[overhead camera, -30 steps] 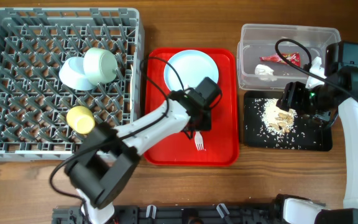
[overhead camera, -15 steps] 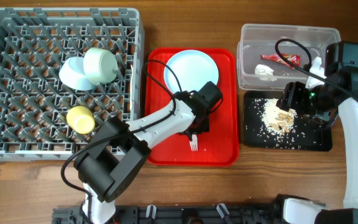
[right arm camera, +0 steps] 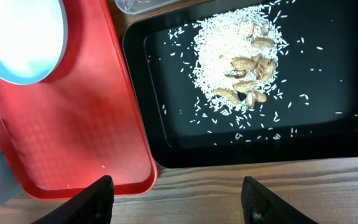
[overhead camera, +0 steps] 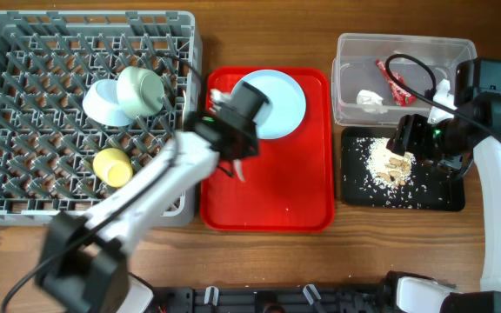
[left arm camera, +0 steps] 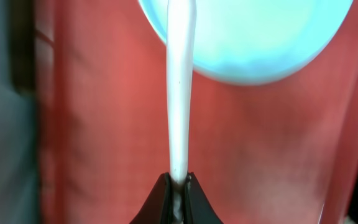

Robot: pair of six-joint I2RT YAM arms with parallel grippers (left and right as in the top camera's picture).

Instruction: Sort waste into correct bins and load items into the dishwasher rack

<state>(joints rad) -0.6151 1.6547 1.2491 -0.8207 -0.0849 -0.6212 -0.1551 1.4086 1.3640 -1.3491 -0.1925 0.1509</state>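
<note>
Pinching a thin white plastic handle (left arm camera: 180,93), the left gripper (left arm camera: 179,180) hangs over the left side of the red tray (overhead camera: 268,200). Its two fingers are closed tight on the low end of the handle. It is the fork. The other end of the handle reaches over the round white plate (overhead camera: 272,103), which sits on the far part of the red tray.

The right gripper (right arm camera: 180,205) is just to the right of the red tray, above the black tray (overhead camera: 442,196). Its fingers are spread wide and hold nothing. The beige food scraps (overhead camera: 388,163) lie in a pile in the black tray.

The clear tub (overhead camera: 346,104) is also to the right of the red tray, beside its far end. The red wrapper (overhead camera: 395,83) and the white napkin (overhead camera: 370,100) lie inside it.

The big grey rack (overhead camera: 24,104) sits just to the left of the red tray. Two pale bowls (overhead camera: 104,103) (overhead camera: 140,89) lie in it, touching each other, and the yellow cup (overhead camera: 112,167) is near them.
</note>
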